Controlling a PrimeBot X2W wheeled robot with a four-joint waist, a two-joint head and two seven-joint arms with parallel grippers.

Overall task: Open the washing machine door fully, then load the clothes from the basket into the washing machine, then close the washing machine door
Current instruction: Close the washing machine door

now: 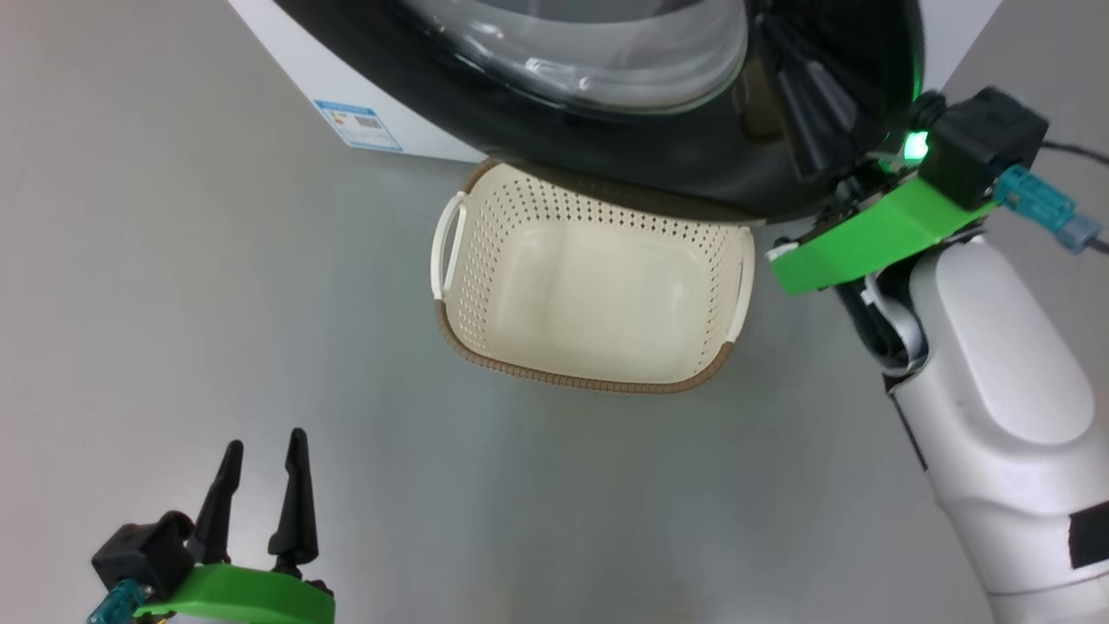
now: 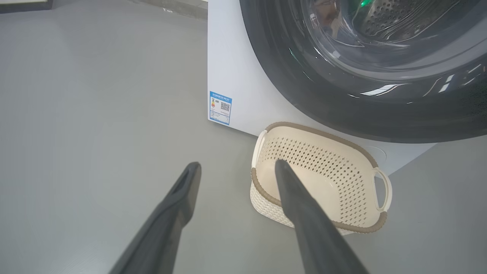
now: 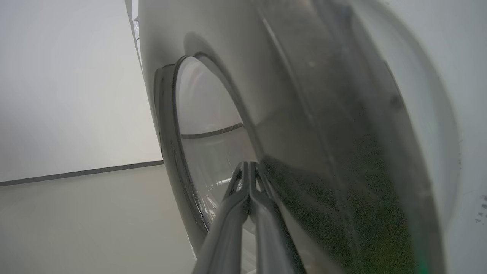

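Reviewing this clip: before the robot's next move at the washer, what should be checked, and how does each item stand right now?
1. The cream-white perforated plastic basket with its brown rim is empty: ok, nothing lies in it.
2. The right gripper is shut, close beside the large round glossy black door: ok.
3. The door is latched onto the white boxy washing machine: cannot tell.
4. The clothes are inside, behind the door's glass: cannot tell.
5. The left gripper is open, low, and apart from basket and door: ok.
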